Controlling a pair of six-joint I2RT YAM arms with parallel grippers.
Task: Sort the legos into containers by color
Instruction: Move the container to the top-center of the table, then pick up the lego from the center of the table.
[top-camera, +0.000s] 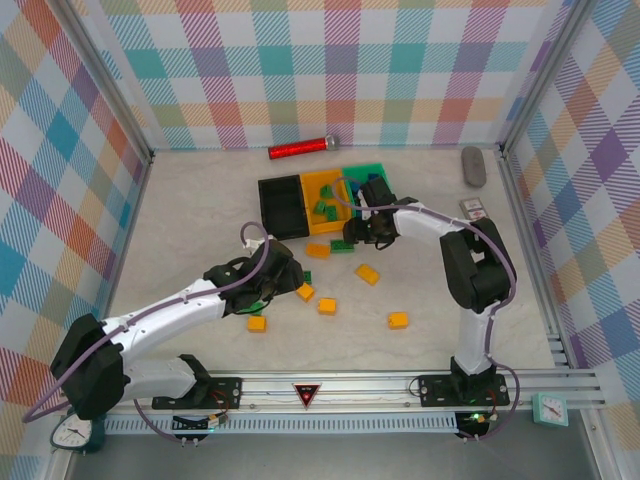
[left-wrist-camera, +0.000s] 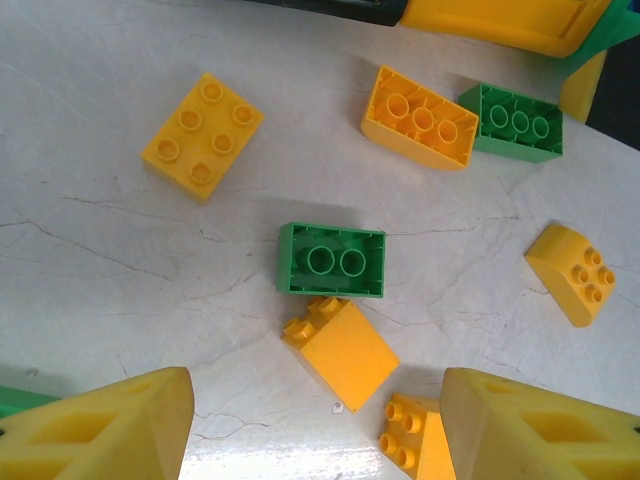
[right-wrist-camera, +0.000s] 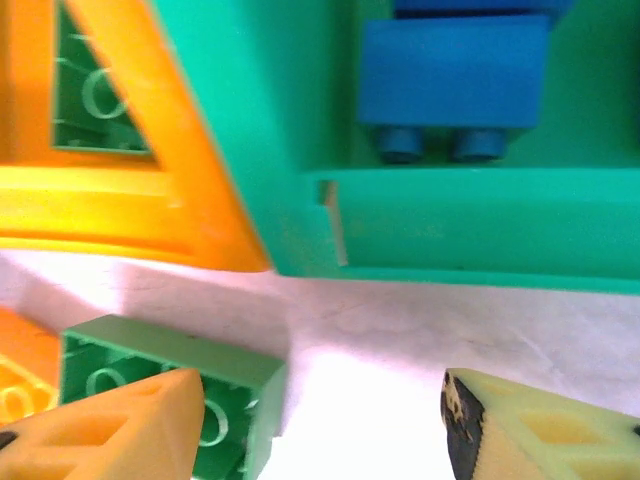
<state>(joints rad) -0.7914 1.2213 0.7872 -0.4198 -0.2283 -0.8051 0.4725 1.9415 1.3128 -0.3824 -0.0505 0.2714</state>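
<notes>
The black bin (top-camera: 280, 205), orange-yellow bin (top-camera: 322, 185) and green bin (top-camera: 372, 172) stand side by side. Green legos (top-camera: 327, 208) lie in the orange-yellow bin, and a blue lego (right-wrist-camera: 455, 75) lies in the green bin (right-wrist-camera: 460, 225). My right gripper (top-camera: 358, 236) hangs open just in front of these bins, its left finger (right-wrist-camera: 110, 430) over a green lego (right-wrist-camera: 165, 350) on the table. My left gripper (left-wrist-camera: 315, 420) is open above a yellow sloped lego (left-wrist-camera: 345, 345), with an upturned green lego (left-wrist-camera: 332, 260) just beyond it. Orange legos (top-camera: 367, 273) are scattered on the table.
A red cylinder (top-camera: 300, 149) lies at the back wall and a grey oval object (top-camera: 473, 165) at the back right. More yellow legos (left-wrist-camera: 202, 135) and a green one (left-wrist-camera: 515, 122) lie around the left gripper. The table's left side is bare.
</notes>
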